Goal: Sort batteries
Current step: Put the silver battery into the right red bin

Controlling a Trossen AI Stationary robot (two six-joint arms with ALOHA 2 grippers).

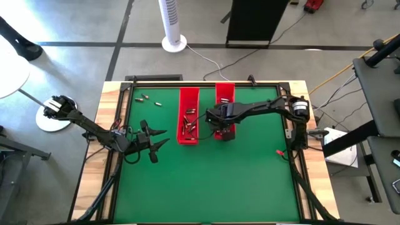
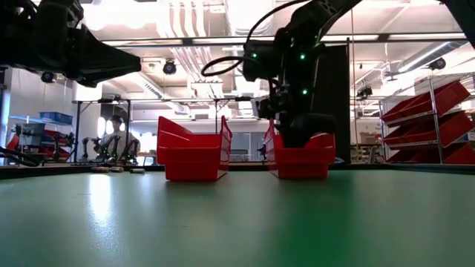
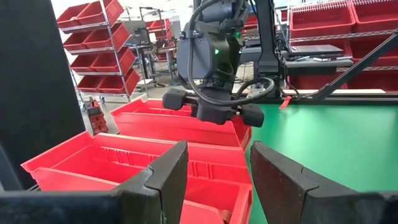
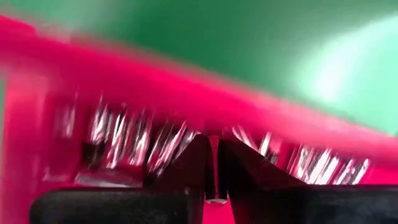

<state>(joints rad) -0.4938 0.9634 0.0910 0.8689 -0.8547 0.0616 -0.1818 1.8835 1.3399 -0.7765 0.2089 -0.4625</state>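
Two long red trays stand side by side at the far middle of the green mat: the left tray (image 1: 188, 115) (image 2: 191, 156) and the right tray (image 1: 225, 103) (image 2: 300, 159). Dark batteries (image 1: 187, 127) lie in the left tray, and several silvery batteries (image 4: 124, 134) lie in the right one. My right gripper (image 1: 222, 128) (image 4: 213, 168) hangs shut over the right tray's near end, pointing steeply down. My left gripper (image 1: 160, 139) (image 3: 219, 171) stands open and level above the mat, left of the left tray, with nothing between its fingers. My right gripper holds a thin battery between its fingers (image 4: 186, 165), which point down over the silvery batteries. I cannot tell whether the fingers touch the tray.
A few loose batteries (image 1: 149, 99) lie on the mat at the far left. The near half of the mat (image 1: 212, 181) is bare green. A small red-tipped item (image 1: 281, 152) lies by the right edge. A white fan (image 1: 173, 25) stands beyond the table, and a person (image 2: 117, 137) sits far behind.
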